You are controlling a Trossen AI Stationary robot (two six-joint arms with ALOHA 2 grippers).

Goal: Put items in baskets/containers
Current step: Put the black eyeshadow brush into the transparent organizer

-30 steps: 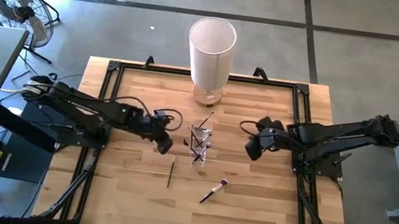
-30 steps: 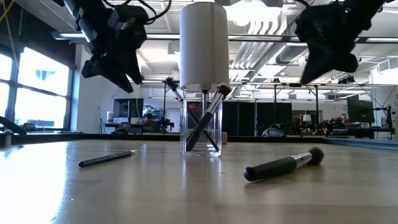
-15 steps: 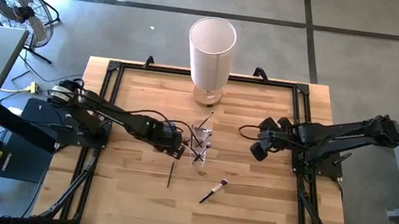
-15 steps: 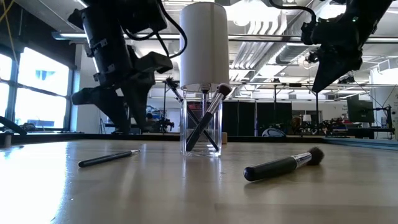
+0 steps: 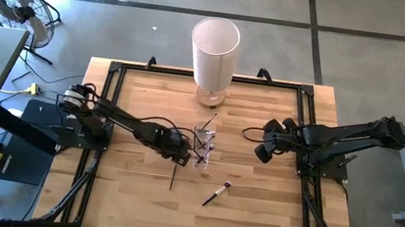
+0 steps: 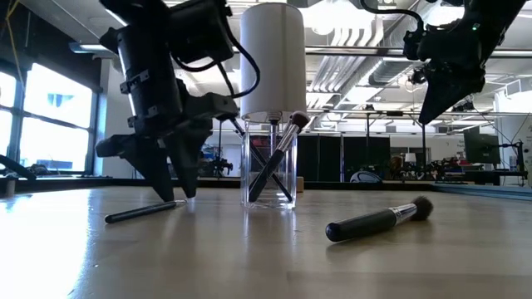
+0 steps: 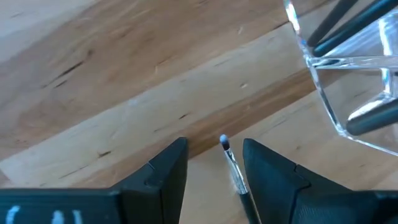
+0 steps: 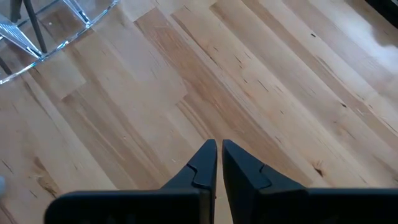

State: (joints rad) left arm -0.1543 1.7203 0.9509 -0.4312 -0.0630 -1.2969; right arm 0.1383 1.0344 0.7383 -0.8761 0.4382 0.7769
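A thin dark brush [image 5: 173, 176] lies flat on the wooden table, left of and nearer than the clear cup [image 5: 202, 145], which holds several brushes upright. My left gripper [image 7: 214, 155] is open and points steeply down. Its fingers stand on either side of the thin brush's pale tip [image 7: 224, 143], low over the table [image 6: 177, 195], without touching it. A thicker dark brush [image 5: 216, 194] lies near the middle front. My right gripper [image 8: 218, 152] hangs shut and empty above the table, right of the cup [image 5: 261, 152].
A tall white cylinder [image 5: 214, 50] stands at the far edge behind the cup. Black frame rails [image 5: 102, 117] run along the table's left and right sides. Bare wood lies in front of the two loose brushes. A fan [image 5: 16, 4] stands on the floor at the far left.
My left gripper has come down toward the table and moved right, to the thin brush beside the cup, rolling its wrist on the way; its fingers stay apart. My right gripper has tipped further down while moving a little to the right. Neither brush nor the cup has moved.
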